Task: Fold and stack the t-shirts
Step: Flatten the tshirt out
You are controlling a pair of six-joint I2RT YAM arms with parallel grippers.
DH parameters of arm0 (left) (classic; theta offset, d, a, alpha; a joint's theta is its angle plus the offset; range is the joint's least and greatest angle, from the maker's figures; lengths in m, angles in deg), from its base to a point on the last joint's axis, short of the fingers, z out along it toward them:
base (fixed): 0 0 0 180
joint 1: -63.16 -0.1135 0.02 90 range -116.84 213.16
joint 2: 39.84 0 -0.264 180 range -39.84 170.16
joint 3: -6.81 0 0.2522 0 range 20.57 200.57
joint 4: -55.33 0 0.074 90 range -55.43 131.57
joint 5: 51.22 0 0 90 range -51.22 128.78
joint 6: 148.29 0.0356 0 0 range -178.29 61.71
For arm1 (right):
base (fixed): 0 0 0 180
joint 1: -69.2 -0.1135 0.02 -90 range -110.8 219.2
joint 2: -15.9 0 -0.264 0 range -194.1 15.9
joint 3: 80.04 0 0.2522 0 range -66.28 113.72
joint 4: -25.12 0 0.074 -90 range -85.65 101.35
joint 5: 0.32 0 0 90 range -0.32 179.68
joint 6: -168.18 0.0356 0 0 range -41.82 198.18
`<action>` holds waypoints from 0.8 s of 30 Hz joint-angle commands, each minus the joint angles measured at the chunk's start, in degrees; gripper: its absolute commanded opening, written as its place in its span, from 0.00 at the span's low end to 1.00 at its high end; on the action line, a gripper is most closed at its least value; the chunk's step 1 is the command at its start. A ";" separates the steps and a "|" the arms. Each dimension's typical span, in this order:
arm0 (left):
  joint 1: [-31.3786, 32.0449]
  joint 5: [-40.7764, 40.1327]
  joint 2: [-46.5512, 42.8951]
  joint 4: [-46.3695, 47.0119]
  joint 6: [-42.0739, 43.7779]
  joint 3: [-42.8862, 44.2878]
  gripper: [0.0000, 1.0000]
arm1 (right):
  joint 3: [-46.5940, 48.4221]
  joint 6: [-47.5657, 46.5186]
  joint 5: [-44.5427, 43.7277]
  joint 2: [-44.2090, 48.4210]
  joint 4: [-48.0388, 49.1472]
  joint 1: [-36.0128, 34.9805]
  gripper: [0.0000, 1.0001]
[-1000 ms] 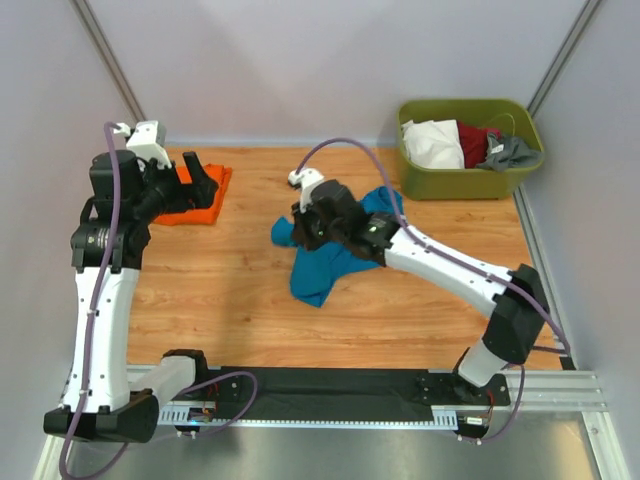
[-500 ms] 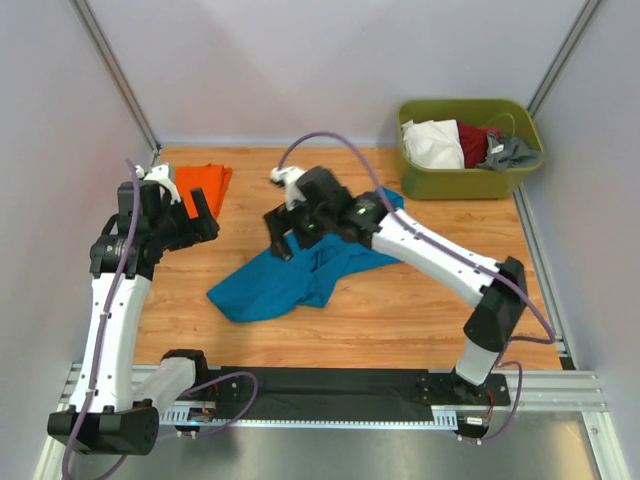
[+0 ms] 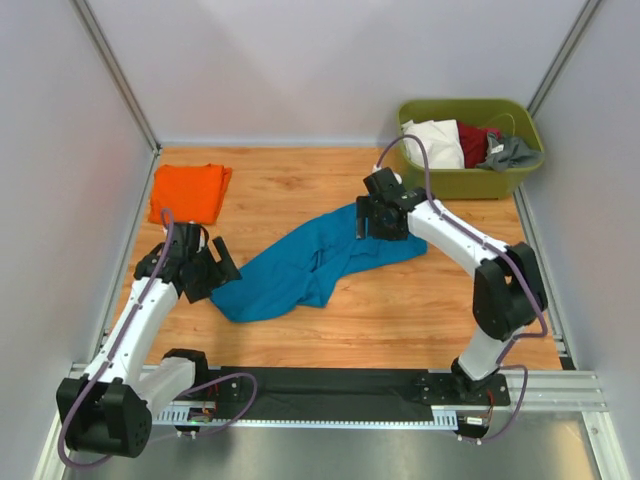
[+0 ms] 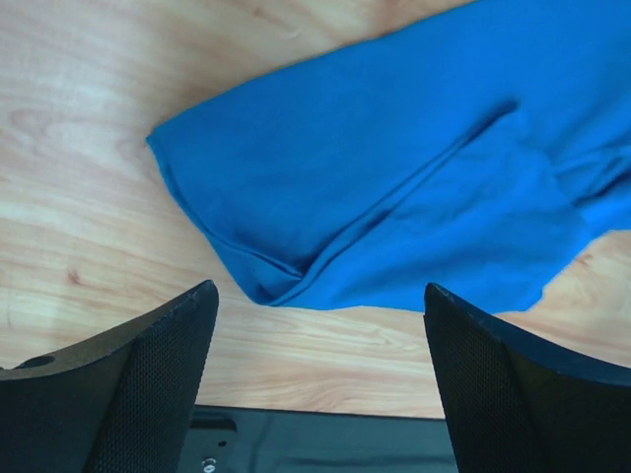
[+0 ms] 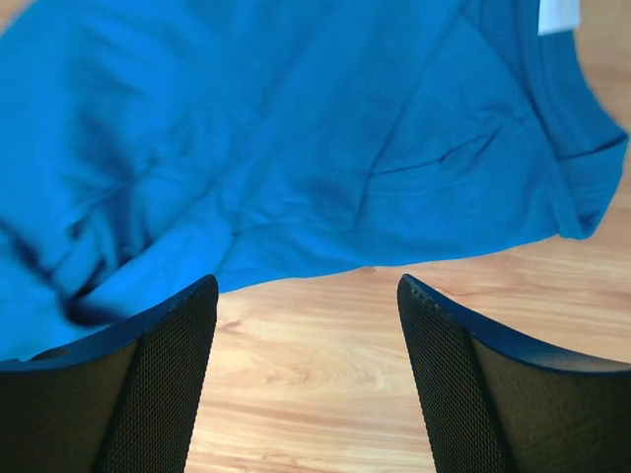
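Note:
The teal-blue t-shirt (image 3: pixel 310 262) lies stretched in a rumpled diagonal band across the middle of the table. The orange t-shirt (image 3: pixel 188 192) rests folded at the far left. My left gripper (image 3: pixel 220 275) is open beside the blue shirt's near-left end; in the left wrist view that corner (image 4: pixel 394 197) lies just beyond the open gripper (image 4: pixel 317 296), with bare wood between the fingers. My right gripper (image 3: pixel 372 228) hovers open over the shirt's far-right part; in the right wrist view the blue t-shirt (image 5: pixel 296 138) spreads beyond the empty gripper (image 5: pixel 307 286).
An olive-green tub (image 3: pixel 470 180) holding white, red and grey cloths stands at the far right corner. Grey walls close in the table on the left, back and right. A black mat (image 3: pixel 330 385) runs along the near edge between the arm bases.
My right gripper opened, let go of the blue shirt and drew back to the right; the shirt now lies spread out. My left arm swung from the orange shirt to the blue shirt's near-left end.

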 commanded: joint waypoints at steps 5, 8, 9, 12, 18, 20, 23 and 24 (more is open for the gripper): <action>0.11 -5.94 0.04 4.67 -10.66 -6.00 0.83 | 1.06 5.07 -1.79 -6.75 6.39 1.96 0.75; 0.02 -3.22 0.48 9.15 -13.82 -10.13 0.78 | 2.47 5.33 -2.05 -9.65 6.57 2.14 0.75; 0.11 -2.00 0.75 10.21 -14.52 -11.88 0.78 | 2.82 5.42 -2.23 -10.27 6.40 2.22 0.75; 0.02 -0.67 1.27 12.15 -16.72 -13.74 0.76 | 3.17 5.68 -2.58 -11.59 5.78 2.40 0.75; 0.02 -0.32 2.06 15.57 -18.83 -16.46 0.77 | 2.56 5.59 -1.44 -11.77 5.96 2.75 0.74; 0.11 0.21 3.12 17.16 -19.19 -16.56 0.76 | 2.82 5.51 -0.22 -11.60 5.87 2.75 0.73; 0.11 0.13 5.23 18.12 -19.45 -16.56 0.71 | 2.73 4.98 2.50 -10.81 6.83 2.75 0.71; 0.02 0.13 5.93 18.30 -19.54 -16.73 0.70 | 2.82 4.72 3.12 -10.63 6.84 2.75 0.71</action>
